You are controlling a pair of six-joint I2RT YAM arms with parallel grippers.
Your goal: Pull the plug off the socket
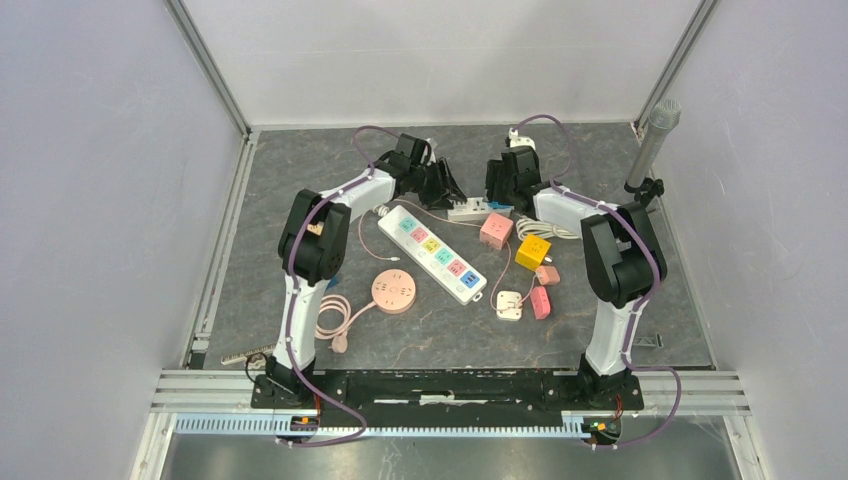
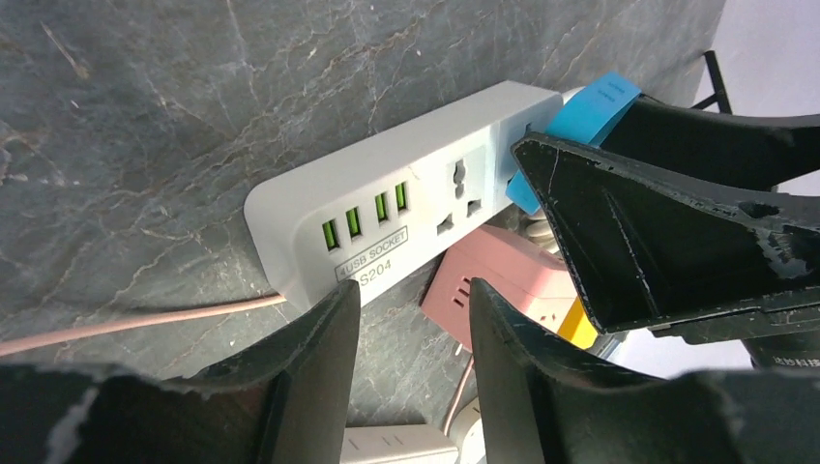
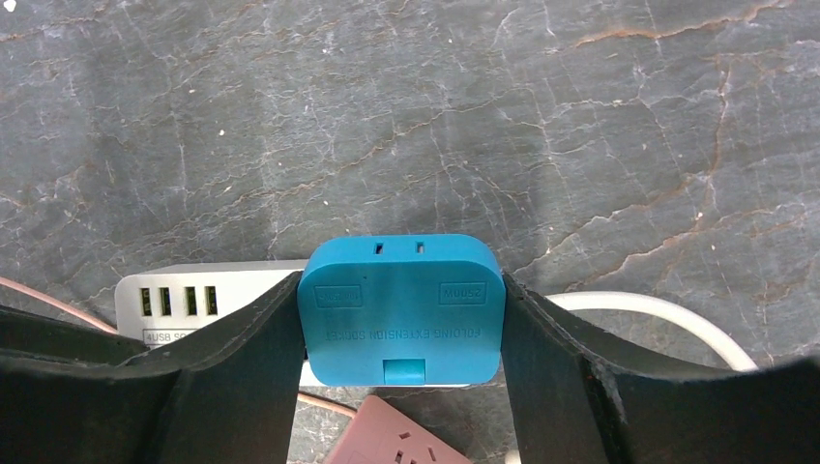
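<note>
Right gripper [image 3: 398, 290] clamps the blue plug [image 3: 401, 319]; left gripper [image 2: 414, 295] gapes empty, so we risk dragging the unbraced socket strip [image 2: 387, 208].

The blue plug [image 3: 401, 309] hides part of the white socket strip [image 3: 242, 278].

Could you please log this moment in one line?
right end effector: clamps blue plug | left end effector: open near USB socket strip | plug: inserted
</note>
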